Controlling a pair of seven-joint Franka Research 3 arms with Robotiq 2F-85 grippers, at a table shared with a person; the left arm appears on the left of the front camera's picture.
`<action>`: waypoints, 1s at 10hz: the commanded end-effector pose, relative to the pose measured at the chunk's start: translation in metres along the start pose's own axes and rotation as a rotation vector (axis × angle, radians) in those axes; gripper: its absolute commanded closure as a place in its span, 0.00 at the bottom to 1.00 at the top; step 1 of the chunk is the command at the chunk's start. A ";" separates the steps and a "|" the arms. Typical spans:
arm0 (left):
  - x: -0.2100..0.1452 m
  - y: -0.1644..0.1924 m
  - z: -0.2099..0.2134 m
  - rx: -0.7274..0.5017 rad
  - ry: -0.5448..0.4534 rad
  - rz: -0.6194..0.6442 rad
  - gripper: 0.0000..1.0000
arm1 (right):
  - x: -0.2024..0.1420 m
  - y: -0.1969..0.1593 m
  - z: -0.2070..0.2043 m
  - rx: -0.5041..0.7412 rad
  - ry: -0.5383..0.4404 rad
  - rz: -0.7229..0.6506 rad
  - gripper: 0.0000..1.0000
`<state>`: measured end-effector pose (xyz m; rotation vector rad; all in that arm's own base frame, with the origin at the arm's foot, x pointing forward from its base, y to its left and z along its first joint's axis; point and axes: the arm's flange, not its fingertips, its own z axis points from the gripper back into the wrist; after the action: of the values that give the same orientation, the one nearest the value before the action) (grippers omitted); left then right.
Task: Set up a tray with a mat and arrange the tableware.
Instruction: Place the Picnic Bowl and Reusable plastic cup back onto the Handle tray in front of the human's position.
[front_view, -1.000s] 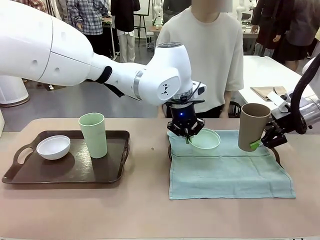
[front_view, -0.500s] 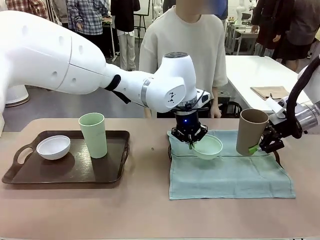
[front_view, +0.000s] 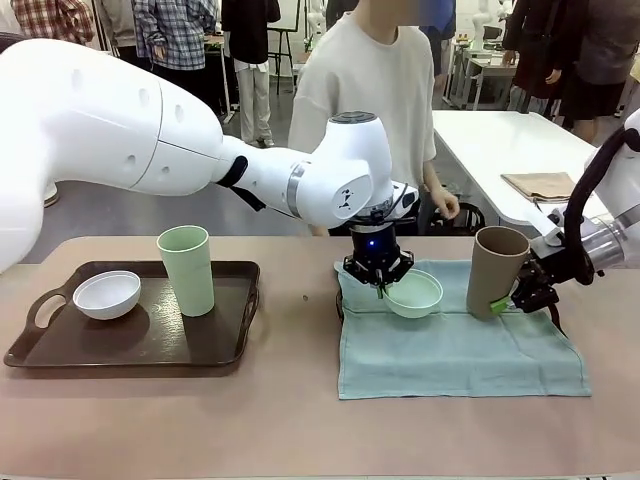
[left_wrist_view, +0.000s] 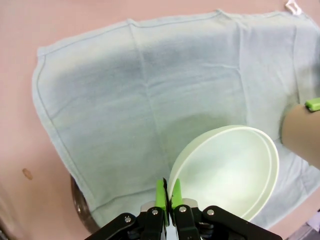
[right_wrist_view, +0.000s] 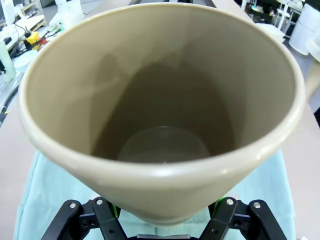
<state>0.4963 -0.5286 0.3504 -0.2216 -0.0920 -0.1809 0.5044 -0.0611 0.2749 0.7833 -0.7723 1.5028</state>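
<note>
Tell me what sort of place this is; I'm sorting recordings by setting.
Probably a busy lab or demo hall, not a home: another white table stands behind the person, and several people stand about farther back.

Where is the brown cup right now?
In the front view the brown cup is on the right, tilted in the right gripper over the blue cloth, just right of the mint green bowl.

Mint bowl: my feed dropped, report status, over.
Left gripper shut on mint bowl rim, bowl tilted above mat. Right gripper shut on brown cup, tilted. Nothing in the way.
</note>
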 end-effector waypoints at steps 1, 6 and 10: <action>0.005 -0.003 -0.003 0.018 -0.008 -0.008 0.96 | -0.005 -0.010 -0.006 -0.009 -0.006 0.004 0.22; 0.004 0.001 0.006 0.020 -0.011 0.005 0.27 | 0.003 -0.007 0.009 -0.022 0.041 -0.052 0.00; -0.006 0.015 0.035 -0.011 -0.027 0.032 0.00 | 0.014 -0.001 0.059 -0.076 0.234 -0.239 0.00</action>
<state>0.5026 -0.5219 0.3753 -0.2346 -0.1191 -0.1649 0.5122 -0.1033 0.3108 0.6229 -0.6241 1.3601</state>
